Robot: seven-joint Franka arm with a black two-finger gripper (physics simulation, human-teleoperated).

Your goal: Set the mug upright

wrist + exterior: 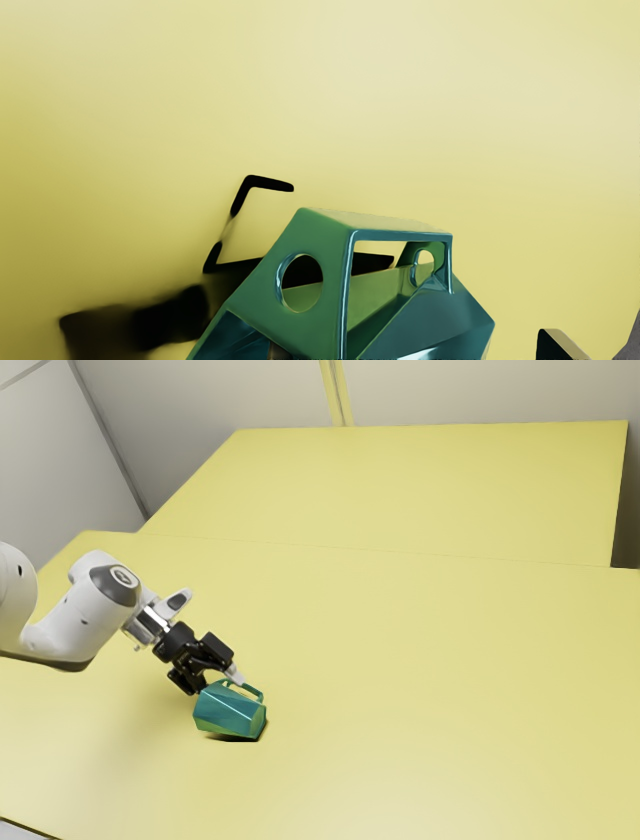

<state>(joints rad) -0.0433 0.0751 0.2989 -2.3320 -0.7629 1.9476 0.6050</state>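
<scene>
Lying on its side with its handle (248, 689) upward, the teal mug (228, 712) sat in the lower left part of the exterior view, on the yellow desk (420, 680). The gripper (220, 682) was right by the handle, its fingers spread; in the wrist view, a gap showed between one fingertip (556, 346) and the mug. Dark shadows fell on the desk beside the mug. The white arm (85, 622) reached in from the exterior view's left edge.
</scene>
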